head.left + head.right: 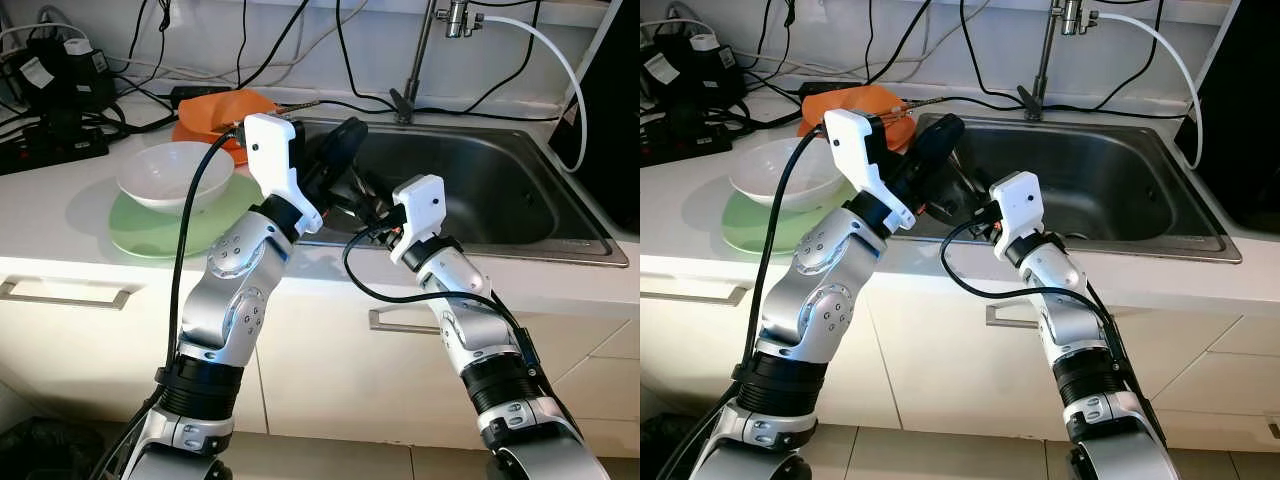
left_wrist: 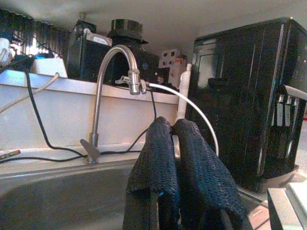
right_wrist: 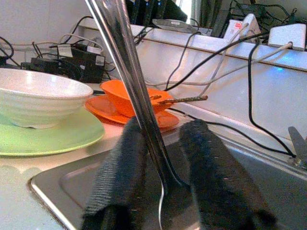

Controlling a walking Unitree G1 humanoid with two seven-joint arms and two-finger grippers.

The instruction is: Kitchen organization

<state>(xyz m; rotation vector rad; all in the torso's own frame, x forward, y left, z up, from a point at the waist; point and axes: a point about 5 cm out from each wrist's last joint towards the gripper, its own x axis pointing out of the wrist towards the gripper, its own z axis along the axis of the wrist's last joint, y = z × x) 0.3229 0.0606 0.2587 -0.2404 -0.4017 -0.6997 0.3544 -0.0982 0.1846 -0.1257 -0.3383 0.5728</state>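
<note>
A long metal utensil (image 3: 129, 72) stands upright over the left end of the steel sink (image 1: 500, 200). My left gripper (image 1: 340, 148) is above the sink's left rim, shut on the utensil's upper handle; a sliver of metal (image 2: 176, 143) shows between its fingers. My right gripper (image 1: 362, 208) sits just below and to the right of it. Its fingers (image 3: 115, 177) are spread around the utensil's lower end, the handle resting against one finger with a gap to the other.
A white bowl (image 1: 175, 175) rests on a green plate (image 1: 150, 235) on the counter left of the sink. Behind it is an orange bowl on an orange plate (image 1: 215, 115). A faucet (image 1: 420, 50) stands behind the sink, a black appliance (image 1: 610, 100) to the right, cables (image 1: 50, 140) at the back left.
</note>
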